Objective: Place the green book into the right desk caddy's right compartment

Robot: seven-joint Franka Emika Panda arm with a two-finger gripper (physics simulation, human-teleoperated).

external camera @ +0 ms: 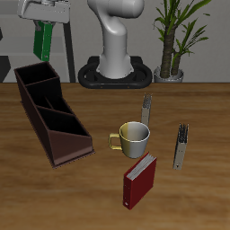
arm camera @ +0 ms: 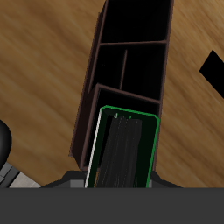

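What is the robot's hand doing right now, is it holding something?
Gripper: closed on the green book, held up above the right desk caddy.

No text, label, brand, number or sign could be read in either view. The green book (arm camera: pixel 125 149) showed a dark cover panel with faint marks near its edge, too small and blurred to make out as letters. The red book (external camera: pixel 139 179) standing on the surface (external camera: pixel 198 198) carried a tiny pale mark near one corner of its cover, also illegible. The right desk caddy (external camera: pixel 50 112), the mug (external camera: pixel 134 137) and the two grey upright objects (external camera: pixel 181 145) beside the mug bore no visible writing.
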